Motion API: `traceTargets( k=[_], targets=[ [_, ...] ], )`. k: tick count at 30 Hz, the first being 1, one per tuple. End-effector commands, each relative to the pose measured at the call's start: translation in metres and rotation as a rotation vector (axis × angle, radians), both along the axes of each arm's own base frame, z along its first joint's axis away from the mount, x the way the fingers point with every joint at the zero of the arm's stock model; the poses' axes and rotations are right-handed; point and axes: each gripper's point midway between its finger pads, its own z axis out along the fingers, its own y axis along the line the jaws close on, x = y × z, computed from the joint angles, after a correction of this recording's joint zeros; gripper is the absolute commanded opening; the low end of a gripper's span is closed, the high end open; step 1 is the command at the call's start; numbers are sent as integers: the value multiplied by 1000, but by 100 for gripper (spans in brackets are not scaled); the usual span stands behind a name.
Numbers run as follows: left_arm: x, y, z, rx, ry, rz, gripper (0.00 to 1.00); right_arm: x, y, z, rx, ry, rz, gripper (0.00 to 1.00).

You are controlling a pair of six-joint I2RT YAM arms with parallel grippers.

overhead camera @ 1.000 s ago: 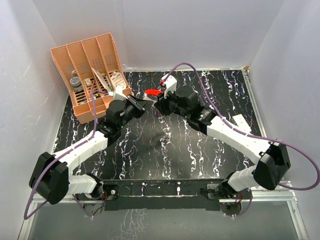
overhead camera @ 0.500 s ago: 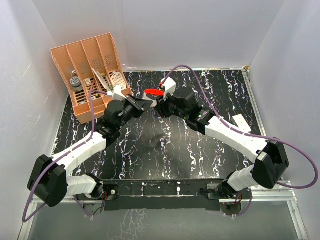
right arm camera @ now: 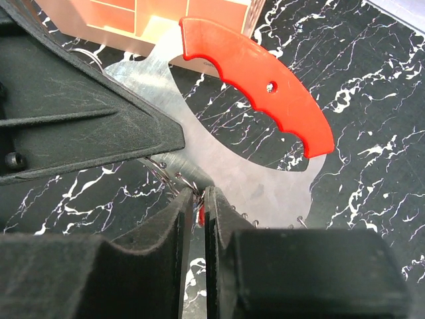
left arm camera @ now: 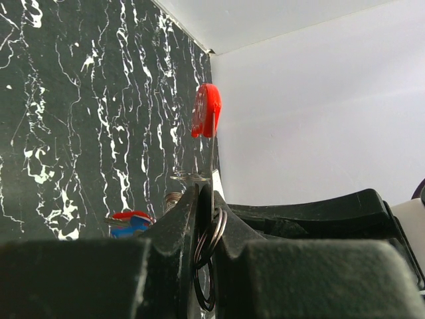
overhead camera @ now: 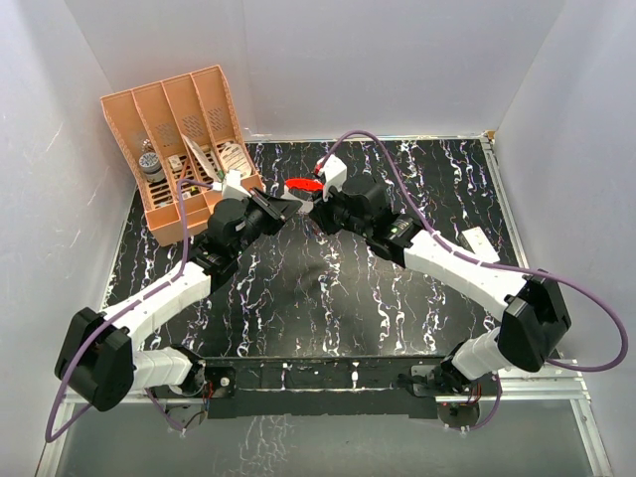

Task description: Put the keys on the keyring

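Above the far middle of the black, white-veined tabletop (overhead camera: 328,308), my left hand (left arm camera: 201,206) is clenched on the keyring (right arm camera: 255,66). Its matte black fingers pinch the thin wire loops, and beyond them stand a flat silvery plate and a curved red plastic grip with a scalloped edge and 1 small hole. My right hand (right arm camera: 197,199) meets it tip to tip, fingers nearly together around a red sliver (right arm camera: 198,214); I cannot tell whether it grips. The 2 keys (left arm camera: 129,224), red-headed and blue-headed, show just beside my left finger.
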Motion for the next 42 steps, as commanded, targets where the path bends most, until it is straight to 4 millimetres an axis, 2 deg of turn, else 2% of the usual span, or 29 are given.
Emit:
traceTargets(
  k=[1,8,13,22,26,29,31,42],
  targets=[
    [0,-7,49,-73,-104,-33,0,9,7,19,36,-50,1,9],
    [3,-12,42,-61,-84,-45,0,10,3,35,60,-86,-19,0],
    [6,-18,33,-54,-61,-66,0,12,3,50,75,-119,-22,0],
    [9,-23,21,-40,-36,-81,0,12,6,63,99,-146,-14,0],
    [8,-22,23,-43,-39,-78,0,12,5,63,99,-145,-16,0],
    [7,-19,25,-36,-44,-70,0,11,3,63,100,-143,-20,13],
    [7,-19,27,-37,-47,-68,0,10,2,61,94,-138,-19,17],
    [5,-17,31,-41,-57,-67,0,6,-7,45,52,-119,-33,18]
  ],
)
